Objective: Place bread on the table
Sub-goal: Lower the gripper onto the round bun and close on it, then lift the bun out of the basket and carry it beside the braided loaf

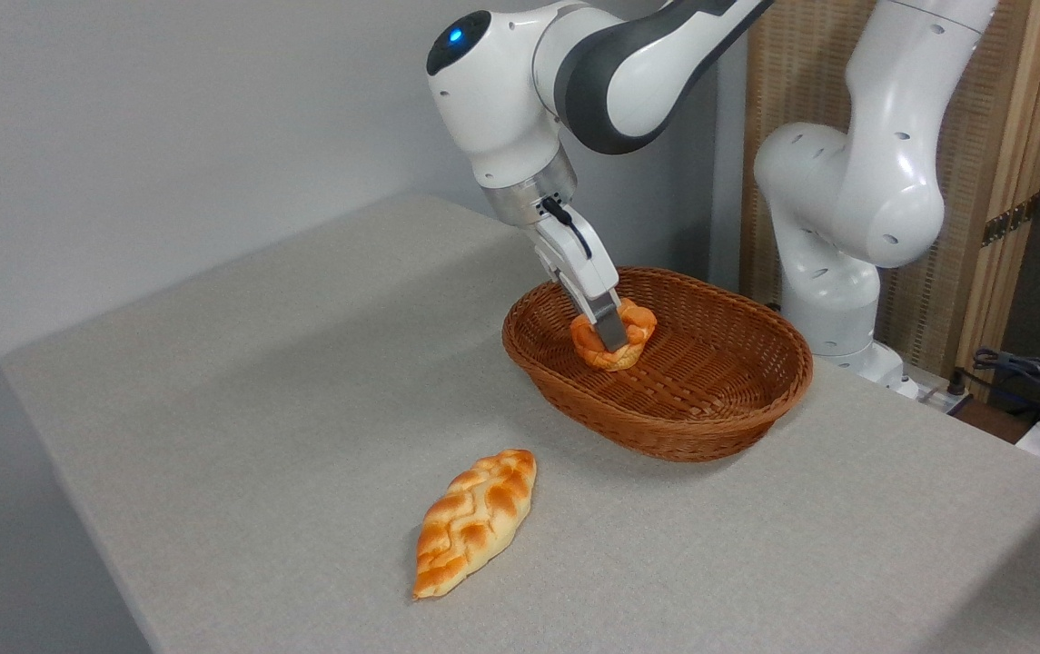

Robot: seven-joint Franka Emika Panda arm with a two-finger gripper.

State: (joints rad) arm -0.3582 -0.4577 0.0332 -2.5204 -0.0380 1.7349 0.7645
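The bread [636, 332], a small round orange-brown bun with a knotted top, is inside the brown wicker basket [710, 427], at its left side. My gripper [609, 334] reaches down into the basket from the upper left with its fingers [611, 331] closed on the bun. Whether the bun rests on the basket floor or hangs just above it is unclear. The table [238, 400], covered in light grey-beige cloth, spreads out left of and in front of the basket.
A longer golden braided loaf [476, 521] lies on the tabletop in front of the basket. The arm's white base [846, 272] stands behind the basket at the right. Cables [1037, 377] lie off the table's right edge.
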